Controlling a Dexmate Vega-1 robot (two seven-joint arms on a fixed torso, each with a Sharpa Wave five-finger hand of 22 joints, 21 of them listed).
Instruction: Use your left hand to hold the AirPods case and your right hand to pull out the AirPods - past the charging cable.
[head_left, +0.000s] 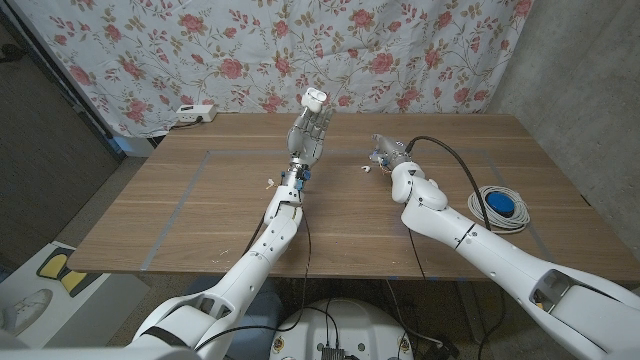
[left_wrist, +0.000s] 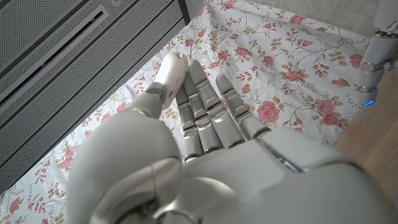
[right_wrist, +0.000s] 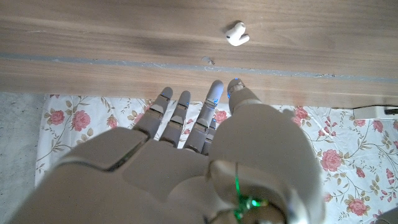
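My left hand (head_left: 308, 133) is raised above the table's middle, fingers up, and pinches the white AirPods case (head_left: 315, 98) at its fingertips. In the left wrist view the case (left_wrist: 171, 70) sits between the thumb and the fingers of my left hand (left_wrist: 205, 149). One white AirPod (head_left: 366, 167) lies on the table (head_left: 200, 210), just left of my right hand (head_left: 385, 151). That hand is low over the wood and holds nothing. The right wrist view shows its fingers (right_wrist: 186, 115) stretched out and apart, with the AirPod (right_wrist: 237, 34) lying beyond them.
A coiled white cable with a blue round part (head_left: 500, 207) lies near the table's right edge. A small pale object (head_left: 268, 182) sits on the wood beside my left wrist. A white power strip (head_left: 195, 113) lies at the back left, before the flowered cloth.
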